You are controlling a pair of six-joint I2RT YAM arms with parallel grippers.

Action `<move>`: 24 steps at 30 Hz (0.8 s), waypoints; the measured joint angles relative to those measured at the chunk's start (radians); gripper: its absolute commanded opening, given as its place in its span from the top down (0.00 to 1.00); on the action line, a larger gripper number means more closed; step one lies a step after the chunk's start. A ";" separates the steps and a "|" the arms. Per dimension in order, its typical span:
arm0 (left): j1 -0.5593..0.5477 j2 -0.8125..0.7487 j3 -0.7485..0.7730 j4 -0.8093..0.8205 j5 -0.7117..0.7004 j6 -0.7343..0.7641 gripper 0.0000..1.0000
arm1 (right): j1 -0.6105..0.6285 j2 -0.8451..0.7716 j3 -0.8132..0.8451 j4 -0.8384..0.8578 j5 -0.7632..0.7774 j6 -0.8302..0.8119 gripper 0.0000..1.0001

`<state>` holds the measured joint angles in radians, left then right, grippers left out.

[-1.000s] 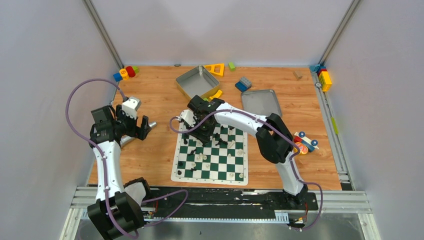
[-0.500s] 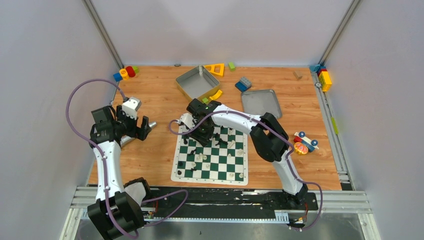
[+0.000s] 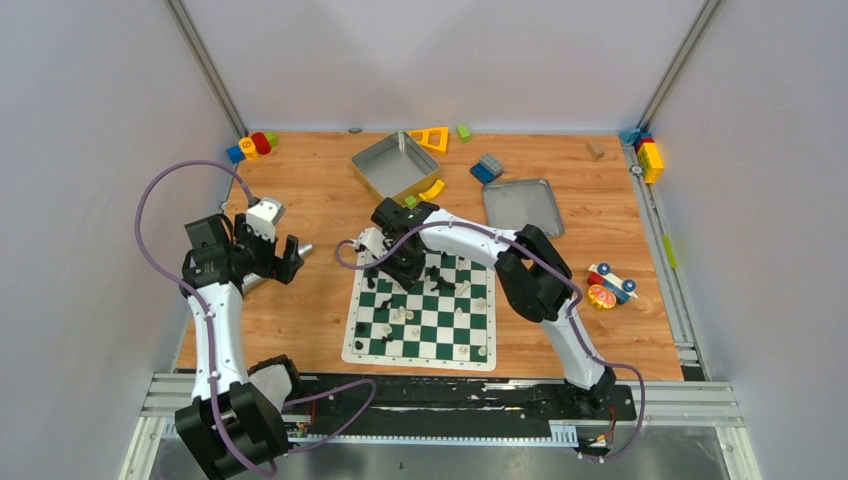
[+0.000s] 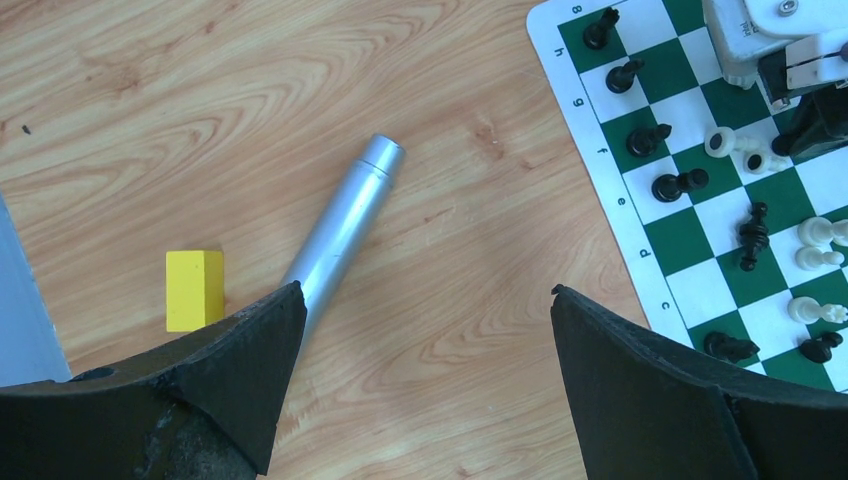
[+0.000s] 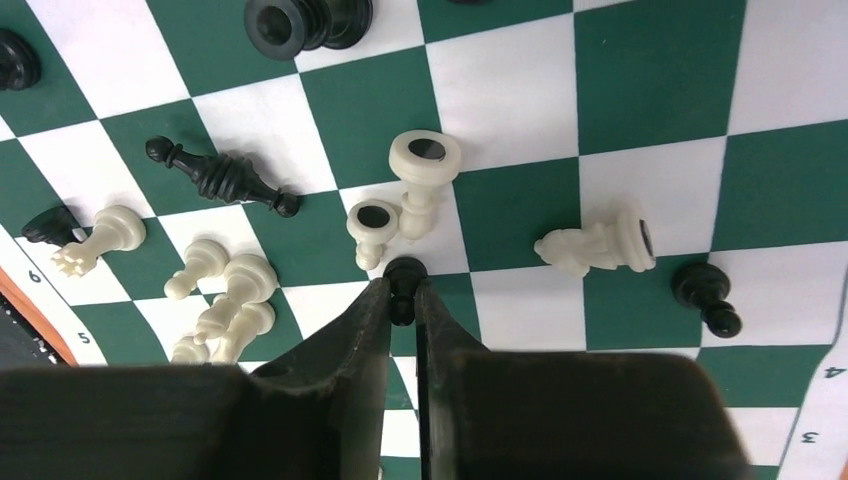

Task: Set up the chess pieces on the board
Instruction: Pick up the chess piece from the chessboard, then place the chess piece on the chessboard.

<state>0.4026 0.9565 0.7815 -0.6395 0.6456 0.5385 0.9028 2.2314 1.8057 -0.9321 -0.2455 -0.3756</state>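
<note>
Chess set-up under way: a small black piece [image 5: 404,272] is pinched by its head between the closed fingertips of the right gripper [image 5: 403,300]. It is held low over the board [image 4: 612,175], near the board's 11 o'clock corner as seen from above. Most chess pieces are scattered across the squares, many of them on their sides.

In the right wrist view, two cream pawns [image 5: 425,160] lie just beside the fingertips at 12 o'clock. A cream knight [image 5: 600,245] is toppled at 3 o'clock and a black bishop [image 5: 220,178] at 10 o'clock. The left gripper [image 4: 425,300] is held wide open and empty over bare wood at the board's 9 o'clock side, where a silver tube [image 4: 345,225] and a yellow block [image 4: 194,288] lie.

The grip looks slight, with only the top of the piece caught. If it is lifted quickly, the piece could be twisted out and dropped. The cream pawns are close enough to be clipped by the fingers as they rise, and could be rolled onto neighbouring squares. Other pieces could be knocked over when the black piece is set down among them.
</note>
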 measured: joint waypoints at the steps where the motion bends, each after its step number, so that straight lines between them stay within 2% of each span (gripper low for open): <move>1: 0.000 0.000 -0.001 0.000 0.000 0.001 0.00 | 0.000 0.000 0.005 -0.001 0.000 0.000 0.91; 6: 0.000 0.000 -0.001 0.000 0.000 0.003 0.00 | 0.000 0.000 0.036 -0.010 0.002 -0.002 0.96; 13: 0.000 0.000 -0.001 0.000 0.000 0.008 0.00 | -0.001 0.009 0.153 -0.051 0.025 -0.012 0.97; 19: 0.000 0.000 -0.002 0.000 0.000 0.009 0.00 | -0.003 0.097 0.338 -0.073 0.047 -0.026 0.97; 24: 0.000 -0.002 -0.006 0.000 0.000 0.008 0.00 | -0.010 0.187 0.427 -0.083 0.065 -0.041 0.97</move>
<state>0.4026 0.9543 0.7750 -0.6395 0.6456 0.5468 0.8932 2.4187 2.2326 -1.0149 -0.1806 -0.4164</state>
